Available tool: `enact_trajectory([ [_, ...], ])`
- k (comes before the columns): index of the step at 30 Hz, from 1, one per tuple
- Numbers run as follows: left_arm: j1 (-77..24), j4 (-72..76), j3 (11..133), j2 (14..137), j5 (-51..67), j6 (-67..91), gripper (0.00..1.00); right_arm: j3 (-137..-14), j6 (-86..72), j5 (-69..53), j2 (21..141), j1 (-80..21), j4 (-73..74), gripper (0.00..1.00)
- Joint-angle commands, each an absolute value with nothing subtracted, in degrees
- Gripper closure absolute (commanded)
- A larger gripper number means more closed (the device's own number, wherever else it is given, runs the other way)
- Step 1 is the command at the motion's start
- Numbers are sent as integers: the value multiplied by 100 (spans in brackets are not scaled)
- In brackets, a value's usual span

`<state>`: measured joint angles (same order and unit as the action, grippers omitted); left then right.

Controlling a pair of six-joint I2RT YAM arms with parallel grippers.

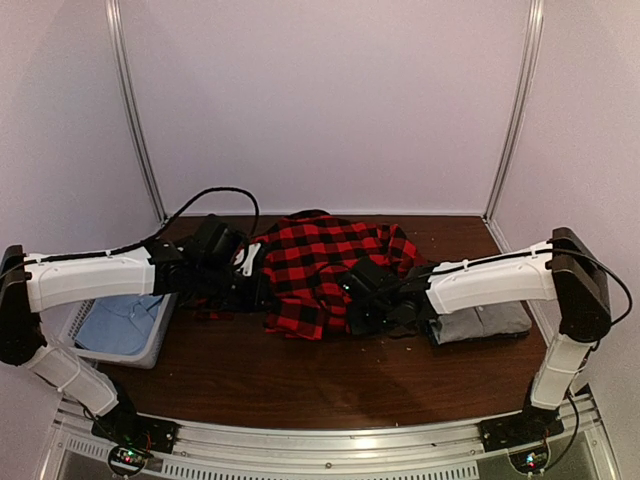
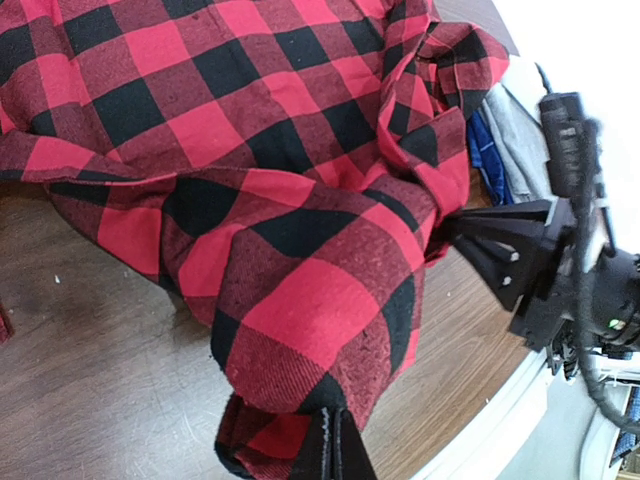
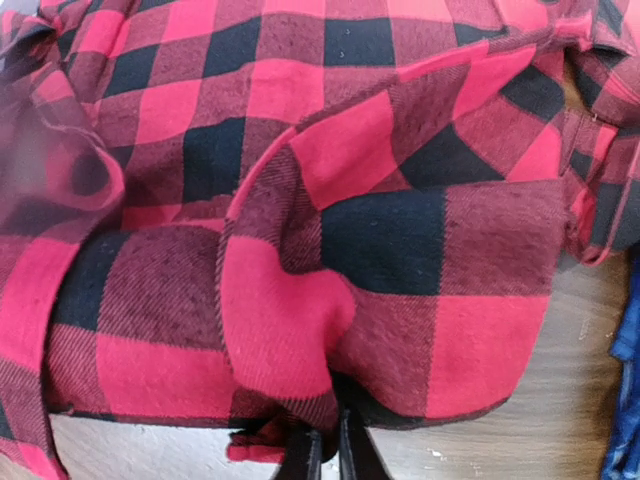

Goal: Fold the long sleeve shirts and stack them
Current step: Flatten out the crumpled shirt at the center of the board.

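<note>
The red-and-black check flannel shirt (image 1: 320,262) lies bunched at the middle back of the table. My left gripper (image 1: 252,285) is shut on its left edge; in the left wrist view the cloth (image 2: 300,310) rises from the closed fingers (image 2: 335,450). My right gripper (image 1: 362,305) is shut on the shirt's right part; the cloth (image 3: 380,240) folds over the pinched fingers (image 3: 322,455). A grey shirt (image 1: 485,322) lies folded at the right, under my right arm. The white letters are hidden.
A pale basket (image 1: 95,322) at the left edge holds light blue cloth (image 1: 125,322). The right gripper's black body (image 2: 510,255) shows in the left wrist view, next to grey and blue cloth (image 2: 500,140). Bare brown table (image 1: 300,375) lies in front.
</note>
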<state>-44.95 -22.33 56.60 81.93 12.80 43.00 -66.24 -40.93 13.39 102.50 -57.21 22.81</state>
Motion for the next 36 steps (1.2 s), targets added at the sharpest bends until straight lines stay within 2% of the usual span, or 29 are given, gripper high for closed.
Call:
enact_trajectory([
  [1,-4442,-2332,5756,8038,1181,4231,100,-6513,-4011,1404,9821,-5647,2398,100],
  [16,-3902,-3850,5947,7839,1342,3395,100,-6267,-3647,1488,8015,-4887,3664,100],
  [25,-3907,-3883,5026,7658,2754,3420,100,-5380,-3617,980,7284,-4234,4235,100],
  [29,-3911,-3644,4694,7679,3247,3453,100,-5057,-3637,749,7146,-4165,4235,93],
  [30,-3911,-3613,4674,7688,3270,3462,96,-4998,-3653,708,7119,-4163,4205,91],
  [34,-3918,-3604,4754,7657,3167,3484,67,-4956,-3669,574,6992,-4166,4190,76],
  [36,-3933,-3608,4831,7575,3008,3532,61,-5035,-3670,581,6886,-4176,4220,70],
])
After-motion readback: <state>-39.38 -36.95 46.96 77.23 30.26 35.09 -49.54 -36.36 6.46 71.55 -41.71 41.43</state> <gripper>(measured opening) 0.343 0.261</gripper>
